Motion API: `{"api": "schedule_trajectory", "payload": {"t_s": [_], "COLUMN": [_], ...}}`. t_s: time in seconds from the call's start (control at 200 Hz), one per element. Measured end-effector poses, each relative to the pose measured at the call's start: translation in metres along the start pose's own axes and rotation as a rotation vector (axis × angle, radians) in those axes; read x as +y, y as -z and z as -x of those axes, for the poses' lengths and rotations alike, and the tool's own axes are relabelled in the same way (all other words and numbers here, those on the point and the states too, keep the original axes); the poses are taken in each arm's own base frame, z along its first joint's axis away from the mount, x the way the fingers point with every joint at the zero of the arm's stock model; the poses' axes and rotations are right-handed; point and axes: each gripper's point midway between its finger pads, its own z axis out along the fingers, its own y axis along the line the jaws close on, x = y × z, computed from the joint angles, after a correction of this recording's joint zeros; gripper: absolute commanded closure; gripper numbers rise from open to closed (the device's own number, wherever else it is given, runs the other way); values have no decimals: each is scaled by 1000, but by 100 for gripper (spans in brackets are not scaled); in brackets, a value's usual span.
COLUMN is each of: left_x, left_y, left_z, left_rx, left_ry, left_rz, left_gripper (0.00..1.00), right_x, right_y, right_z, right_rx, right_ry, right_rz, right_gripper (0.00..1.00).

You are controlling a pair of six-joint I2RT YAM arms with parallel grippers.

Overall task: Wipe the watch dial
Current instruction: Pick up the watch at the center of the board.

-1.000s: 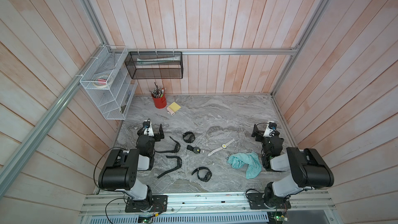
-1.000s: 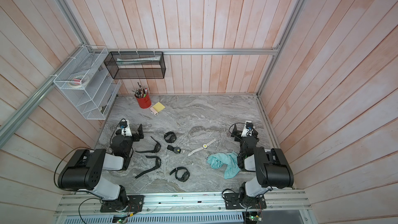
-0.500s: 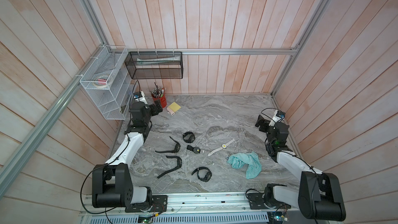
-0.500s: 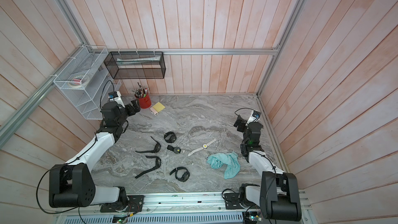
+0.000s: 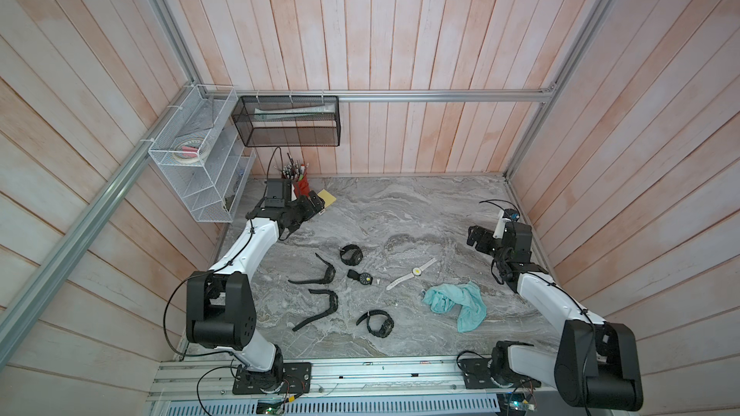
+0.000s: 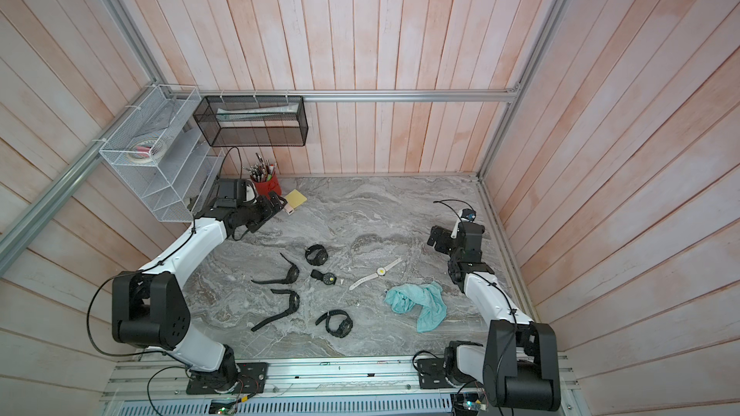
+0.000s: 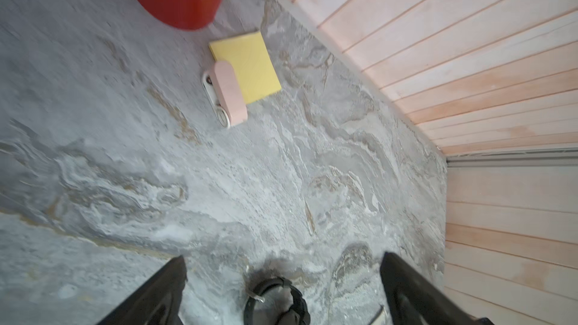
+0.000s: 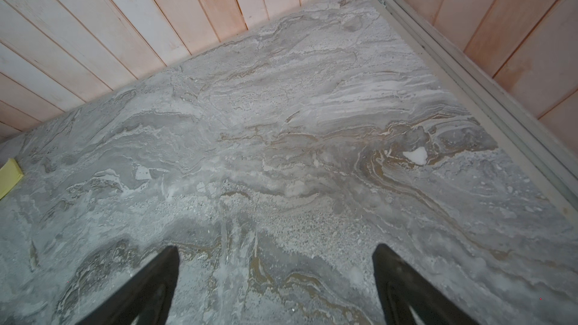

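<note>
Lying flat mid-table, the white-strapped watch [image 5: 413, 273] shows its dial face-up, markings too small to read, just beside the teal cloth [image 5: 456, 306]. Left gripper [image 5: 315, 206] hangs near the red pen cup [image 5: 301, 185], jaws spread and empty. Right gripper [image 5: 475, 236] is likewise spread and empty.

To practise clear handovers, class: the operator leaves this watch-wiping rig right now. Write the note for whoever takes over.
Left gripper: open, empty, in the air near the red pen cup at the table's far left.
Right gripper: open, empty, above bare table at its right edge.
Teal cloth: crumpled on the table's right side, untouched.
White watch: flat beside the cloth, not touching it; several black watches lie mid-table.
Done: nothing yet. Left: grasp cloth, steady a watch, wipe its dial; which watch is not evident.
</note>
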Motion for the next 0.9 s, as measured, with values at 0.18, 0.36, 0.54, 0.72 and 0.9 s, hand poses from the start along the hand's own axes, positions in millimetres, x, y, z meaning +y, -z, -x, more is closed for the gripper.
{"api": "schedule_trajectory", "payload": {"t_s": [0.18,0.36,0.54,0.72,0.9], "left_x": [-27,-43,-44,-38,-34], "left_y": [-19,-36,-56,-69,-85], "left_z": [-38,-77,-110,-126,-126], "left_rx": [158,257,337,369,385], "left_ry": [93,177,246,280,298], "left_rz": [6,42,88,152,194], "left_gripper": [0,0,2,9,13], "right_x": [-4,-8,-5,-4,-4], "right_y": [2,6,11,18,19], "right_z": [-16,-29,-34,-32,-33], "right_rx": [66,139,169,144,142], "right_ry": [-39,-89,-113,-134,-142], "right_rz": [-16,-43,-35,-27,-25], "right_gripper": [6,11,12,12,12]}}
